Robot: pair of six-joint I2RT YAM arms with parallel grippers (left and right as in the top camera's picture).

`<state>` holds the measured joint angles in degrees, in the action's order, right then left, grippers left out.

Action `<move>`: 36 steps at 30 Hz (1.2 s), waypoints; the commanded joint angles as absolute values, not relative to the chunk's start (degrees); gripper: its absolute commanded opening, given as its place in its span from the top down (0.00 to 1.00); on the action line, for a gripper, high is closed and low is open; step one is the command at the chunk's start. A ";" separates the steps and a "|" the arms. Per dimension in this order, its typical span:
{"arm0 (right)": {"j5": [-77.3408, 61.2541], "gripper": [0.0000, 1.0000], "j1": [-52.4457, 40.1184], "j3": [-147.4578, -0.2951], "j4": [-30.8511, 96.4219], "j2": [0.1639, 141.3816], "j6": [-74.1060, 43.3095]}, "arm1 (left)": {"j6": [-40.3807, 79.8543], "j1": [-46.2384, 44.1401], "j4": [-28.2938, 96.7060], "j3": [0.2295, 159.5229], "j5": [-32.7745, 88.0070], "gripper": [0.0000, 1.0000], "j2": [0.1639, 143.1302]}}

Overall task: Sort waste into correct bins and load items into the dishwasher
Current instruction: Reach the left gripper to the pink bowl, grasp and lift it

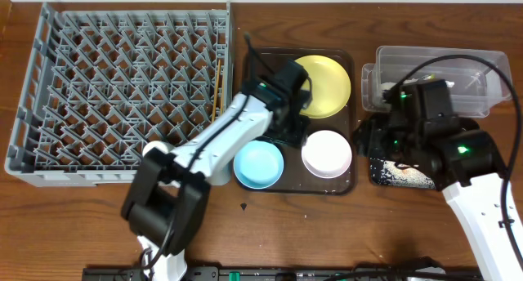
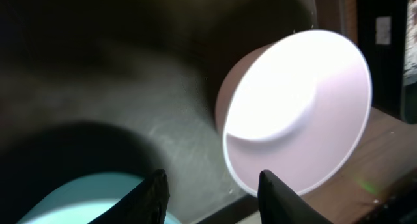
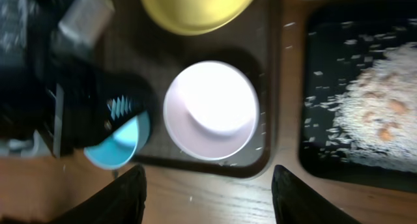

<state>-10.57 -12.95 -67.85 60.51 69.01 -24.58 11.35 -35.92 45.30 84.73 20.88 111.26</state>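
On the dark brown serving tray (image 1: 343,185) lie the yellow plate (image 1: 325,86), the light blue bowl (image 1: 258,164) and the white bowl (image 1: 327,153). My left gripper (image 2: 212,193) is open and empty, low over the tray between the light blue bowl (image 2: 78,201) and the white bowl (image 2: 300,107). My right gripper (image 3: 205,195) is open and empty above the table, to the right of the white bowl (image 3: 210,109). Beige food scraps (image 3: 378,116) lie in the black tray (image 3: 326,162). The chopsticks (image 1: 217,89) stand in the grey dish rack (image 1: 122,93). The clear tub (image 1: 445,77) holds something white.
The dish rack fills the left half of the table. The black tray (image 1: 380,176) sits right of the serving tray, largely under my right arm. Crumbs lie on the serving tray's floor. Bare wooden table runs along the front edge.
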 commanded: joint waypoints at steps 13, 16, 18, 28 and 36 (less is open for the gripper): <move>-9.26 0.36 -11.64 -68.14 60.95 66.98 -25.65 | 13.23 -39.11 41.01 84.53 18.57 0.62 117.69; -9.30 0.36 -11.64 -68.14 60.99 66.98 -25.65 | 14.20 -39.66 40.34 84.53 18.59 0.71 119.31; -9.30 0.36 -11.64 -68.14 61.01 66.98 -25.65 | 14.59 -39.68 39.79 84.53 18.59 0.73 119.81; -9.52 0.36 -11.64 -68.14 61.06 66.98 -25.67 | 14.92 -39.79 38.00 84.53 18.55 0.78 120.92; -9.67 0.36 -11.64 -68.14 61.12 66.98 -25.65 | 15.99 -39.86 37.89 84.55 18.63 0.92 123.98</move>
